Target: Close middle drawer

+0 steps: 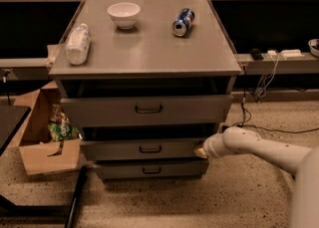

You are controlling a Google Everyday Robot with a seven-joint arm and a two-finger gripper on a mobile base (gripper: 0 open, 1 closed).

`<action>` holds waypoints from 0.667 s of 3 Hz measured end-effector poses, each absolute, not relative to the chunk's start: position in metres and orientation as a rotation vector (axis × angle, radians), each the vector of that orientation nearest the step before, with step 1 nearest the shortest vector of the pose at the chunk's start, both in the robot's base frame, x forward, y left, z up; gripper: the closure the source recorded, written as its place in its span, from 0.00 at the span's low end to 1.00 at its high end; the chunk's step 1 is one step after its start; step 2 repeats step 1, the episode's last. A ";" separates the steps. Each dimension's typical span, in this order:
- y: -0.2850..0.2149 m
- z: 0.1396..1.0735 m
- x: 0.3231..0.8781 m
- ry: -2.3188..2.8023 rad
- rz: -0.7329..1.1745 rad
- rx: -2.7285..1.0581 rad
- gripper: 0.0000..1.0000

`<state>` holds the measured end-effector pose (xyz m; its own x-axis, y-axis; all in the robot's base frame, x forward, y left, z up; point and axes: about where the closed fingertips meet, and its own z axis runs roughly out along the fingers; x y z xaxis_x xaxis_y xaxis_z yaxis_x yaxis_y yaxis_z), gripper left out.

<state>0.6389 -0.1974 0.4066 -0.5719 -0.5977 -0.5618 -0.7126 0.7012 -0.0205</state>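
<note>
My gripper sits low at the cabinet's front, right at the right-hand end of the middle drawer, touching it as far as I can judge. I cannot tell how far open it is, and I see nothing held in it. The drawer's front runs away to the left of the gripper at the same height, with its small dark handle well to the left. A dark gap above the panel tells me the tray is not fully home.

Just below and left of the gripper is the lowest drawer. Above and left is the taller top drawer, which also stands out.

I want a straight push into the cabinet, slow and level. My contact is far off-centre, so I expect the drawer could twist on its runners and bind. I would rather ease left toward the handle first, or else push gently and watch the left end follow. The panel is low, so I must hold height. Too high and I slip into the gap, too low and I shove the lowest drawer instead. I'd stop once the front seats and resistance rises
</note>
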 end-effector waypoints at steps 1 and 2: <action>-0.189 0.434 0.606 2.271 0.400 -1.163 1.00; -0.189 0.434 0.606 2.271 0.400 -1.163 1.00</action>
